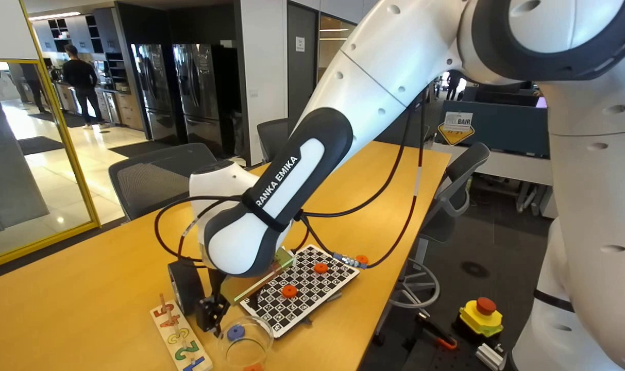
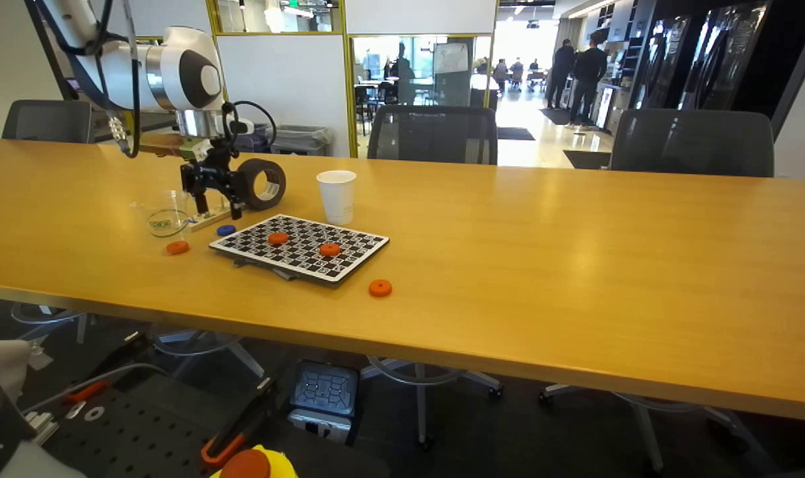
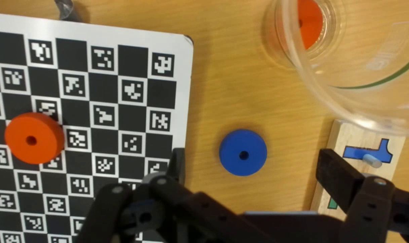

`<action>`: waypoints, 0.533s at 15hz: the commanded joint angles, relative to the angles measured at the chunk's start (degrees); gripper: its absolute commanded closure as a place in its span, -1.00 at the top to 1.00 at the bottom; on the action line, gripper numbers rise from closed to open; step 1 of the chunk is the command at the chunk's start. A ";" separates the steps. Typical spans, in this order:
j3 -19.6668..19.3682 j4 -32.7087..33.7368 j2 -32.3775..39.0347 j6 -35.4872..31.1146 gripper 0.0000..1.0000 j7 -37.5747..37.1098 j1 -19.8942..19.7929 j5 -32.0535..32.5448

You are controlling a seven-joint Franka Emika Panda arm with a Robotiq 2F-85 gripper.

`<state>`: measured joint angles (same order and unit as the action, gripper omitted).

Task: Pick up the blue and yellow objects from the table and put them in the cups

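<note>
A blue disc [image 3: 243,152] with a centre hole lies on the wood table [image 2: 575,265]; it also shows in both exterior views [image 1: 235,333] [image 2: 226,230]. My gripper [image 3: 252,164] is open and empty above the table, its fingers on either side of the blue disc in the wrist view, apart from it. The clear cup [image 3: 362,64] stands close by; an orange disc [image 3: 310,22] appears to lie at its bottom. Two orange discs [image 2: 278,238] [image 2: 330,249] lie on the checkered board, and another [image 2: 380,287] beyond it on the table. The white cup [image 2: 338,199] stands behind the board.
The checkered board [image 3: 130,118] lies on one side of the blue disc. A wooden number strip with pegs [image 1: 181,335] lies on the other side. A black tape roll [image 2: 269,186] stands right beside the gripper. Chairs [image 1: 155,178] stand around the table.
</note>
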<state>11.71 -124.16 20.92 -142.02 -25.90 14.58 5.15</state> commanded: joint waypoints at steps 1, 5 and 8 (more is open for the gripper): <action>-0.98 2.95 2.41 1.20 1.00 2.15 1.33 -2.37; -0.78 4.03 3.86 1.07 1.00 3.07 1.33 -3.65; -1.23 4.69 4.79 0.64 1.00 3.07 1.78 -3.81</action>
<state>11.65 -121.81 24.39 -142.02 -24.39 15.02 3.03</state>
